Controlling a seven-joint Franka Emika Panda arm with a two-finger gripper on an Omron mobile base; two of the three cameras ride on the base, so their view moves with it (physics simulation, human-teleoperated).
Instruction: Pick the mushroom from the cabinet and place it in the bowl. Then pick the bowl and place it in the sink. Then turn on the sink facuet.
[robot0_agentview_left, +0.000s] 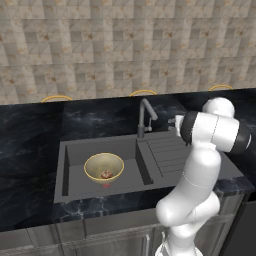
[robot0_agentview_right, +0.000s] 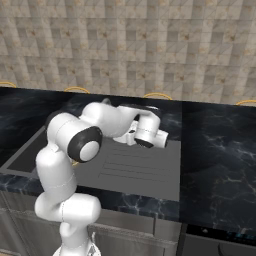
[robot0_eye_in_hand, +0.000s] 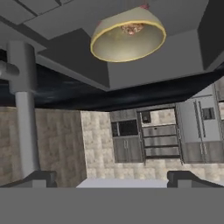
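Behind the sink (robot0_agentview_left: 75, 187) holding the bowl (robot0_agentview_left: 104, 167) stands the faucet (robot0_agentview_left: 145, 116)

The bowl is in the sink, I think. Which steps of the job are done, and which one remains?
Done: the mushroom lies in the bowl, and the bowl sits in the sink basin. In hand: the open, empty gripper is near the faucet, whose post rises at the left of the hand view. Left: turning the faucet on; no water shows.

saw only a speck of the mushroom (robot0_agentview_left: 105, 174) inside the bowl (robot0_agentview_left: 103, 166); arm hid the sink (robot0_agentview_right: 145, 172) basin in the right base view.
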